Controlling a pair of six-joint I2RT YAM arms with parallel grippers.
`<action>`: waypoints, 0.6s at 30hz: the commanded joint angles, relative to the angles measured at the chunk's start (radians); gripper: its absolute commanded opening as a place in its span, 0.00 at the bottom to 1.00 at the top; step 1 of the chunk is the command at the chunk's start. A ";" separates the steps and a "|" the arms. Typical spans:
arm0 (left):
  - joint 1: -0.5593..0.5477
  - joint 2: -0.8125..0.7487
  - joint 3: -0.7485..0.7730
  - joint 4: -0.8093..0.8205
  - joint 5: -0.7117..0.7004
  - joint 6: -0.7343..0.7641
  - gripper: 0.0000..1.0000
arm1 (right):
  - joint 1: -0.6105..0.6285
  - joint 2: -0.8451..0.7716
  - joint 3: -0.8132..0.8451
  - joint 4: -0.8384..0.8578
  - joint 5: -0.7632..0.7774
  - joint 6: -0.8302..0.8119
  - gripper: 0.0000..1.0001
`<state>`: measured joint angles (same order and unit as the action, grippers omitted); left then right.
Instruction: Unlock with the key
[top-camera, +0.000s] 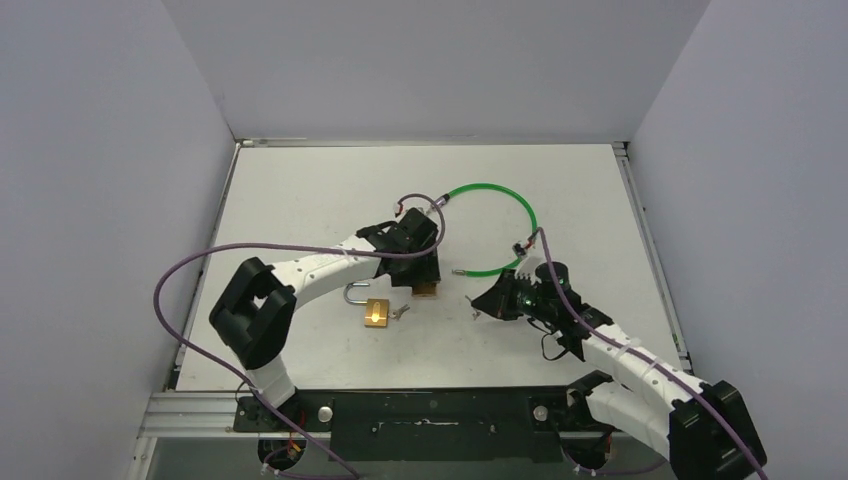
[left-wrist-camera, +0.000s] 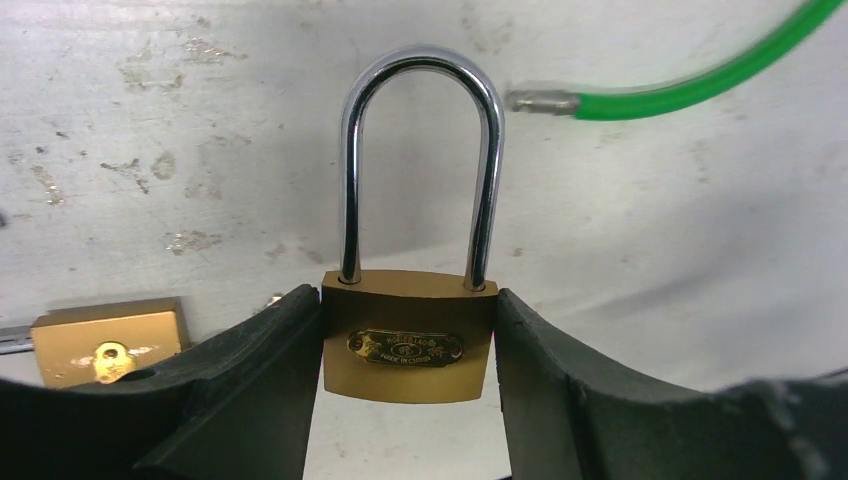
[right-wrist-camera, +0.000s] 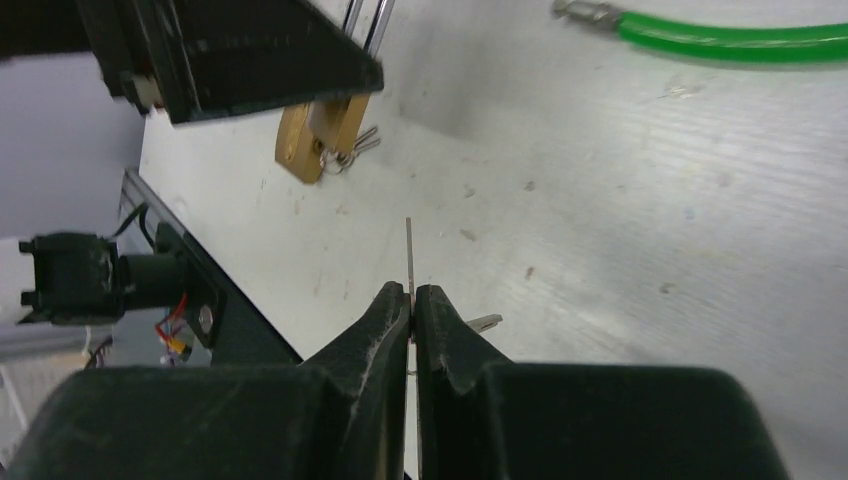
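A brass padlock (left-wrist-camera: 408, 335) with a tall steel shackle (left-wrist-camera: 420, 150) sits clamped by its sides between the black fingers (left-wrist-camera: 270, 380) of my left gripper (left-wrist-camera: 405, 310), near the table's middle (top-camera: 427, 288). Its shackle is closed and points toward the green cable's end. My right gripper (right-wrist-camera: 412, 296) is shut on a thin silver key (right-wrist-camera: 409, 250). The blade shows edge-on and sticks out past the fingertips. A second key (right-wrist-camera: 484, 322) hangs beside the right finger. In the top view the right gripper (top-camera: 482, 305) is a short way right of the held padlock.
A second brass padlock (top-camera: 376, 312) lies on the table just left of the held one, with small keys (top-camera: 402, 313) beside it. The same lock shows in both wrist views (left-wrist-camera: 110, 342) (right-wrist-camera: 305, 135). A green cable (top-camera: 495, 215) loops behind both grippers, and its metal tip (left-wrist-camera: 545, 100) lies close to the shackle.
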<state>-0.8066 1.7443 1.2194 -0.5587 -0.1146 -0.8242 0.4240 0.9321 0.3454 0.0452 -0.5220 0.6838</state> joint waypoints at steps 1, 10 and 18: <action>0.027 -0.103 -0.015 0.130 0.112 -0.094 0.00 | 0.158 0.070 0.062 0.131 0.057 -0.035 0.00; 0.066 -0.215 -0.119 0.291 0.172 -0.268 0.00 | 0.310 0.162 0.082 0.272 0.172 -0.031 0.00; 0.086 -0.287 -0.223 0.395 0.196 -0.408 0.00 | 0.367 0.160 0.073 0.355 0.297 -0.014 0.00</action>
<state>-0.7338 1.5280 1.0107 -0.3161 0.0441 -1.1255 0.7689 1.1049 0.3885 0.2825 -0.3222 0.6666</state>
